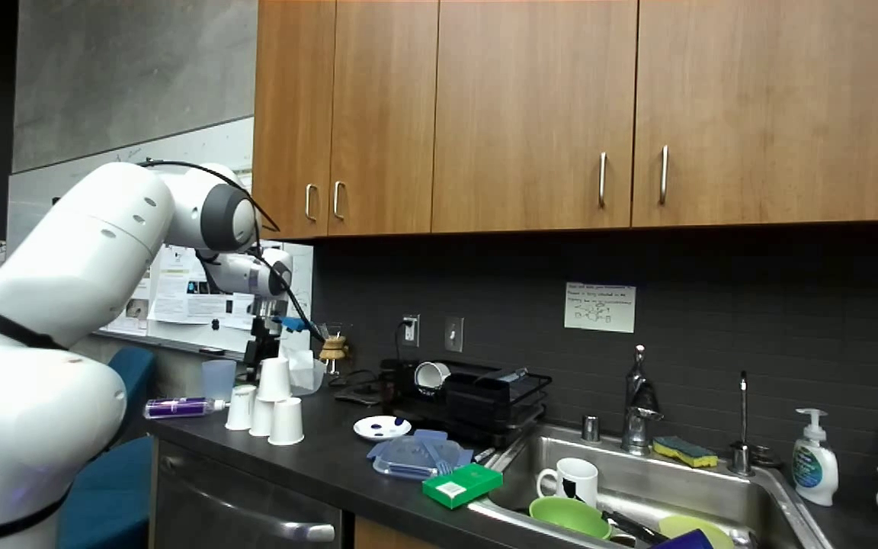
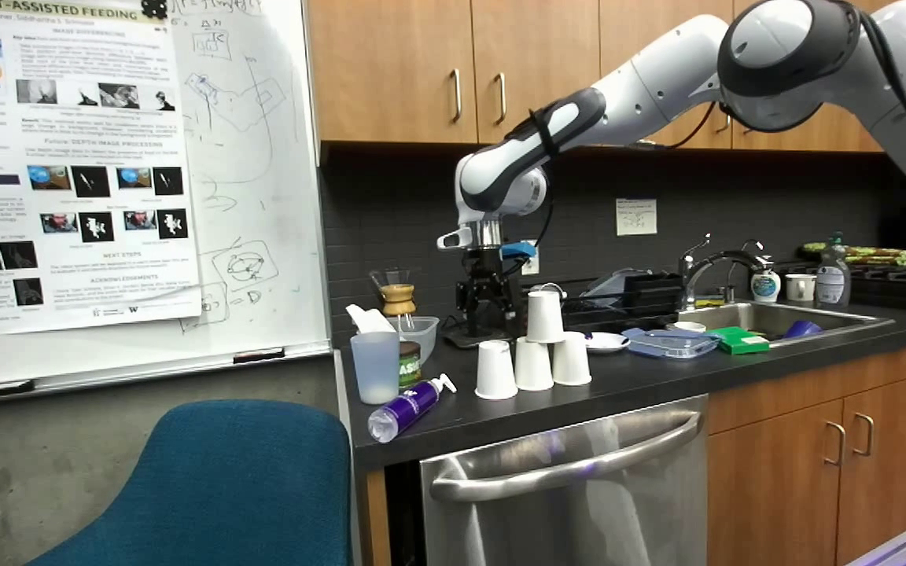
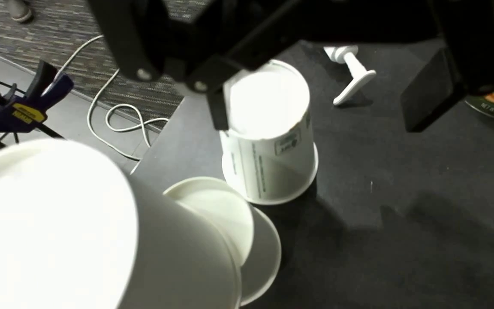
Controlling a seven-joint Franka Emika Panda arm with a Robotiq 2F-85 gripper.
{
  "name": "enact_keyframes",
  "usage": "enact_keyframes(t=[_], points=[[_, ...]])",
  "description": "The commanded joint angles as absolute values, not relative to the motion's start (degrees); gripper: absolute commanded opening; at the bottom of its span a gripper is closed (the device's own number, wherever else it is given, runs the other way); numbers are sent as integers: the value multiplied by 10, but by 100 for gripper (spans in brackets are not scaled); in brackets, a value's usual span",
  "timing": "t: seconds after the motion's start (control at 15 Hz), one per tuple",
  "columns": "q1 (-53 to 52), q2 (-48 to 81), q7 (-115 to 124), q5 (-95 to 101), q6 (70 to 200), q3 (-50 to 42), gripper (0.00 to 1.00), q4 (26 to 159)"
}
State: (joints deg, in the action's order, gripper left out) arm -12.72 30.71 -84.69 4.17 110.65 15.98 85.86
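Observation:
My gripper (image 3: pixel 322 109) is open and empty, with its fingers wide apart in the wrist view. One finger (image 3: pixel 219 109) overlaps the left edge of an upturned white paper cup (image 3: pixel 272 167); I cannot tell whether it touches. The other finger (image 3: pixel 429 96) is over bare dark counter. A larger-looking white cup (image 3: pixel 178 257) stands close to the camera at lower left, with rims of other cups under it. In an exterior view, three upturned cups stand on the counter with one cup (image 2: pixel 545 317) on top. The gripper (image 2: pixel 488 314) hangs just behind them, also seen in an exterior view (image 1: pixel 260 370).
A purple pump bottle (image 2: pixel 410 409) lies by the counter's end, near a blue cup (image 2: pixel 377 369), a can (image 2: pixel 410 369) and a clear bowl (image 2: pixel 421 334). A plate (image 1: pixel 382 428), plastic container (image 1: pixel 416 457), green box (image 1: pixel 463 486), black dish rack (image 1: pixel 485 404) and sink (image 1: pixel 786 503) lie further along.

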Motion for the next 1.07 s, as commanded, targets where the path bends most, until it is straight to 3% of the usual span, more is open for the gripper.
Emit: enact_keyframes(t=[0.0, 1.0], points=[[-122, 291, -840, 28, 1125, 160, 100, 887], [-127, 308, -836, 37, 1111, 158, 100, 870]])
